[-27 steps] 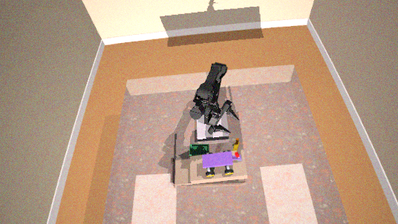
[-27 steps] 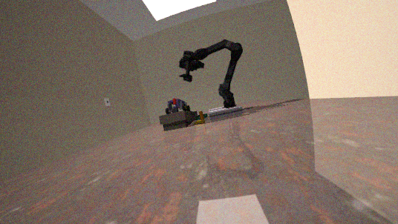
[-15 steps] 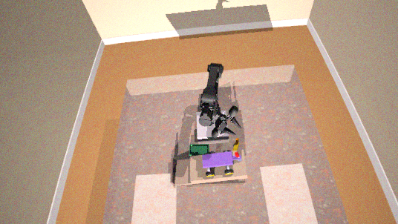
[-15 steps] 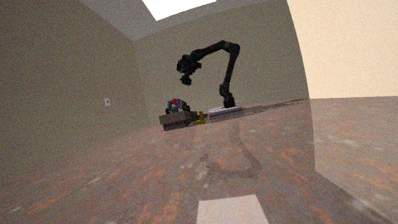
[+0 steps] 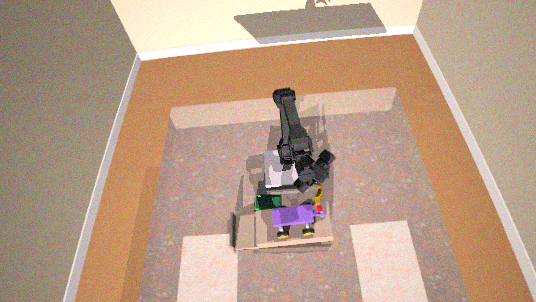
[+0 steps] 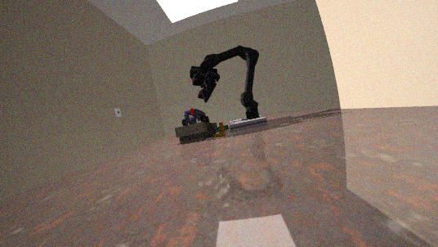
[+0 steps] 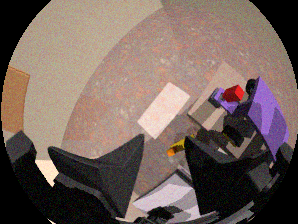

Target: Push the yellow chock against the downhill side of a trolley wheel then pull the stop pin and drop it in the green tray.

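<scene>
The purple trolley (image 5: 292,215) (image 6: 194,115) (image 7: 269,112) stands on the tan ramp (image 5: 245,230) (image 6: 194,132). The red-headed stop pin (image 5: 318,208) (image 6: 191,111) (image 7: 232,92) sits at the trolley's right end. The yellow chock with orange handle (image 5: 318,192) (image 6: 221,130) (image 7: 176,148) lies on the floor just behind the ramp, near the pin end. The green tray (image 5: 268,201) lies behind the ramp, left of the chock. My gripper (image 5: 305,186) (image 6: 204,98) (image 7: 165,139) hangs well above the chock and trolley, fingers partly apart with nothing between them.
The arm's white base plate (image 5: 274,170) (image 6: 247,121) lies right behind the tray. Two pale rectangles (image 5: 207,267) (image 5: 385,260) mark the floor in front, left and right of the ramp. Walls stand far off on all sides.
</scene>
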Controlling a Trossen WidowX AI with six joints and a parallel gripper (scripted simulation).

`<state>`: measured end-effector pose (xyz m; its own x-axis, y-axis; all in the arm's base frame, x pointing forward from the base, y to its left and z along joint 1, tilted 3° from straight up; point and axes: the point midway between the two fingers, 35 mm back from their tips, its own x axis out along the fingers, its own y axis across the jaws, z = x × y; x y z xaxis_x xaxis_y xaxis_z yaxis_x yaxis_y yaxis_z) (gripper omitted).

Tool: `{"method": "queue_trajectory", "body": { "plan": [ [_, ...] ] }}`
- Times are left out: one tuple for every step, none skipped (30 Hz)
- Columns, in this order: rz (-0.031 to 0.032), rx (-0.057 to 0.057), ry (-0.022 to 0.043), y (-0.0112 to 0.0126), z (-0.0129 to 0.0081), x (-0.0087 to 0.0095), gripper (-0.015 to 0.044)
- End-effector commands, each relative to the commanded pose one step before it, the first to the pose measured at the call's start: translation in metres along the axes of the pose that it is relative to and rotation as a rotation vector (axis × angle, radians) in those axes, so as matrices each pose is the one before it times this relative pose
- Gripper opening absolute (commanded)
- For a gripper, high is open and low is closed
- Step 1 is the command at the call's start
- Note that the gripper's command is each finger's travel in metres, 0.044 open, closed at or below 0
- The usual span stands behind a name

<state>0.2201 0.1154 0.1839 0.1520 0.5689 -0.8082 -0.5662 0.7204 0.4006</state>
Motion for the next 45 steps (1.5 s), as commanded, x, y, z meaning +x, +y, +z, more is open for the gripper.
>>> {"method": "queue_trajectory", "body": {
  "plan": [
    [-0.06240,-0.1344,0.13697,0.00218,-0.01402,0.01687,0.0190],
    [-0.01453,-0.0327,0.03102,0.00101,-0.00251,0.00370,0.0190],
    [-0.01453,-0.0335,0.03095,0.00110,-0.00238,0.00359,0.0190],
    [-0.01264,-0.0325,0.02801,0.00132,-0.00197,0.00331,0.0190],
    [-0.01274,-0.0330,0.02795,0.00136,-0.00185,0.00319,0.0190],
    [-0.01287,-0.0335,0.02788,0.00139,-0.00174,0.00307,0.0190],
    [-0.01310,-0.0338,0.02789,0.00138,-0.00164,0.00292,0.0190],
    [-0.01348,-0.0338,0.02799,0.00131,-0.00157,0.00275,0.0190],
    [-0.01368,-0.0341,0.02797,0.00130,-0.00147,0.00261,0.0190],
    [-0.01392,-0.0344,0.02796,0.00127,-0.00137,0.00246,0.0190],
    [-0.01410,-0.0348,0.02790,0.00126,-0.00127,0.00232,0.0190],
    [-0.01431,-0.0351,0.02785,0.00123,-0.00116,0.00217,0.0190],
    [-0.01448,-0.0352,0.02770,0.00118,-0.00107,0.00200,0.0190],
    [-0.01155,-0.0280,0.02178,0.00092,-0.00075,0.00148,0.0190],
    [-0.00699,-0.0170,0.01305,0.00055,-0.00041,0.00085,0.0190],
    [-0.00234,-0.0057,0.00434,0.00019,-0.00013,0.00028,0.0190],
    [0.00000,0.0000,0.00000,0.00000,0.00000,0.00000,0.0190],
    [0.00000,0.0000,0.00000,0.00000,0.00000,0.00000,0.0190],
    [0.00000,0.0000,0.00000,0.00000,0.00000,0.00000,0.0190],
    [0.00000,0.0000,0.00000,0.00000,0.00000,0.00000,0.0190],
    [0.00000,0.0000,0.00000,0.00000,0.00000,0.00000,0.0190],
    [0.00000,0.0000,0.00000,0.00000,0.00000,0.00000,0.0190],
    [0.00000,0.0000,-0.00001,-0.00002,0.00005,0.00062,0.0190],
    [0.00000,0.0000,-0.00002,-0.00005,0.00014,0.00185,0.0190],
    [0.00001,0.0000,-0.00002,-0.00006,0.00014,0.00252,0.0190],
    [0.00001,0.0000,-0.00002,-0.00006,0.00017,0.00391,0.0190],
    [0.00001,0.0000,-0.00002,-0.00002,0.00012,0.00369,0.0190],
    [0.00002,0.0000,-0.00001,0.00001,0.00007,0.00364,0.0190],
    [0.00001,0.0000,-0.00003,-0.00014,0.00027,0.00349,0.0190],
    [0.00001,0.0000,-0.00002,-0.00009,0.00019,0.00283,0.0190],
    [0.00001,0.0000,0.00000,0.00000,0.00001,0.00277,0.0190],
    [0.00002,0.0000,0.00000,0.00002,-0.00002,0.00291,0.0190],
    [0.00002,0.0000,0.00001,0.00007,-0.00015,0.00325,0.0190],
    [0.00002,0.0000,0.00001,0.00009,-0.00017,0.00304,0.0190],
    [0.00002,0.0000,0.00002,0.00008,-0.00023,0.00325,0.0190],
    [0.00002,0.0000,0.00002,0.00010,-0.00025,0.00297,0.0190],
    [0.00002,0.0000,0.00001,0.00007,-0.00020,0.00238,0.0190],
    [0.00001,0.0000,0.00001,0.00005,-0.00014,0.00148,0.0190],
    [0.00000,0.0000,0.00000,0.00002,-0.00005,0.00049,0.0190],
    [0.00000,0.0000,0.00000,0.00000,0.00000,0.00000,0.0190],
    [0.00000,0.0000,0.00000,0.00000,0.00000,0.00000,0.0190],
    [0.00000,0.0000,0.00000,0.00000,0.00001,0.00026,0.0190],
    [0.00000,0.0000,0.00000,-0.00001,0.00004,0.00077,0.0190],
    [0.00000,0.0000,0.00000,-0.00002,0.00005,0.00101,0.0190],
    [0.00001,0.0000,-0.00001,-0.00002,0.00006,0.00151,0.0190]
  ]
}}
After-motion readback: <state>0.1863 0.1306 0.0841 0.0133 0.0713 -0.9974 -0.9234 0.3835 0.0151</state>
